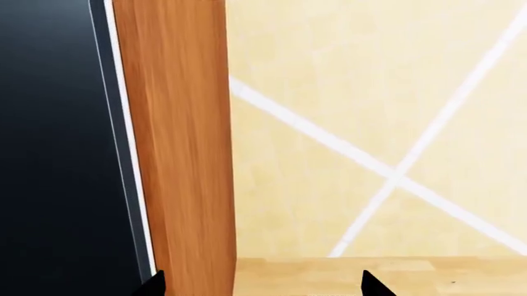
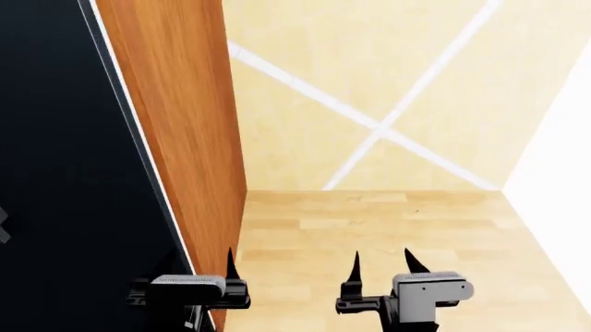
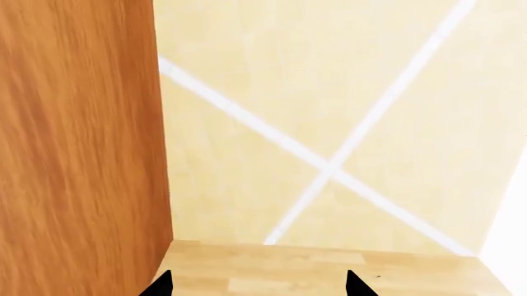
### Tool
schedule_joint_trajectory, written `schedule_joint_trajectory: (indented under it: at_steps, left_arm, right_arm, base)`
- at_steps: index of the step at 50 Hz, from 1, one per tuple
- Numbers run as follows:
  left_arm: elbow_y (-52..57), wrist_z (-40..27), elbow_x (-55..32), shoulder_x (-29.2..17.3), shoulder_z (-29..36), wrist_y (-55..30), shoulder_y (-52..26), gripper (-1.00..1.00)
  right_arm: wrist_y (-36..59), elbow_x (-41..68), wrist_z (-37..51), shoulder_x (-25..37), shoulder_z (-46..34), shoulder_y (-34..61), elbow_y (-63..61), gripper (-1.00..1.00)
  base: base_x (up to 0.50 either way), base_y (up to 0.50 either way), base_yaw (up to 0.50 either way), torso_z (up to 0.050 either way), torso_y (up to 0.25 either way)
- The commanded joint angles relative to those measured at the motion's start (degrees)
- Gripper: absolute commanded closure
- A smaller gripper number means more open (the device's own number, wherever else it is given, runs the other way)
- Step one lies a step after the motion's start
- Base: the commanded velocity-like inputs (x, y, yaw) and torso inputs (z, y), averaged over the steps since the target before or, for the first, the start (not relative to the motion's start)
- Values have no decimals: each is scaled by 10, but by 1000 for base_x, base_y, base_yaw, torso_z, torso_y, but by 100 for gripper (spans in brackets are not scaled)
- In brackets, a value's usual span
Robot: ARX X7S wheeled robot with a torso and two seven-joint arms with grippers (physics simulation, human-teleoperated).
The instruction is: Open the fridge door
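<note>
Fridge door: black panel far left, beside wood side panel; I see no handle.
Left gripper: jaws spread, empty.
Right gripper: jaws spread, empty.
Risk: reaching blind, I'd strike wood.

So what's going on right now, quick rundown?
Both grippers open and empty, left gripper, right gripper. Black fridge door at left, untouched, no handle in view. Wood panel beside it; nothing blocking.
</note>
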Motion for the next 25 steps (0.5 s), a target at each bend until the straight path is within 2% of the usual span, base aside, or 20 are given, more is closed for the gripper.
schedule_joint_trajectory:
  at_steps: [1,11,17,25]
  left_arm:
    - [40,-1,-12,-18,15,-21,31,-100]
    - [135,-17,-9,-44,13,-8,155,-100]
    - [187,-31,-14,-55,0,-6,219,-100]
    - [178,-37,-8,-56,7,11,229,-100]
  right_arm:
    - [-11,22,3,9,-10,-40,-45,-100]
    - [14,13,34,18,-22,-159,-151,-100]
    - [-33,6,64,16,-23,-261,-184,-100]
    - [-40,8,69,23,-32,-268,-180,-100]
  base:
    - [0,0,0,0,0]
    - [0,0,0,0,0]
    - [14,0,0,0,0]
    - [497,0,0,0,0]
